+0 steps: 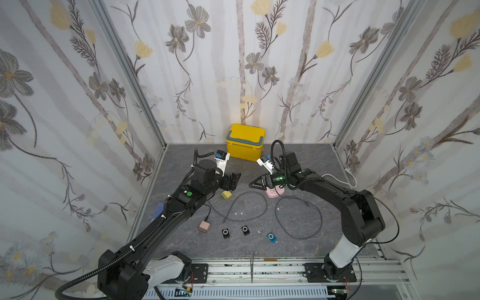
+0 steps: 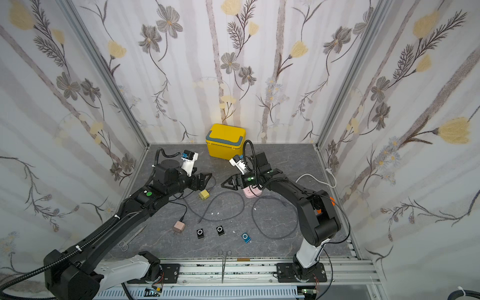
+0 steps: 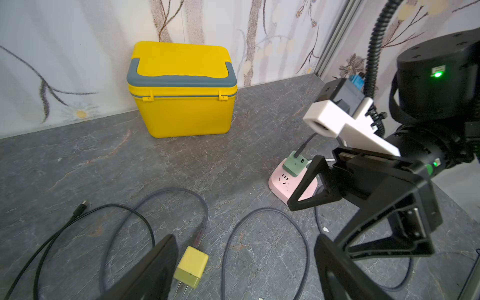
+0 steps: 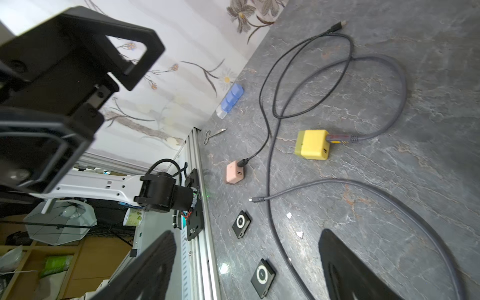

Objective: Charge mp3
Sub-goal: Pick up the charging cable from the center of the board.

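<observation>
Currently: three mp3 players flat on the near part of the desk (image 1: pixel 202 246); left claw (image 1: pixel 233 181) and right claw (image 1: pixel 255 184) wide open, empty.
Left black mp3 (image 1: pixel 226 233), right black mp3 (image 1: pixel 245 230), blue mp3 (image 1: pixel 271 237): small glossy rectangles, wheel up, long axes roughly near-far, blue skewed. Three plastic cube chargers: yellow charger (image 1: pixel 226 195), pink charger (image 1: pixel 204 226), green charger (image 3: pixel 294 165) in pink power strip (image 3: pixel 278 183).

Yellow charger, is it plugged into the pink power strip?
No, the yellow charger lies loose on the table, prongs bare, apart from the power strip.
</observation>
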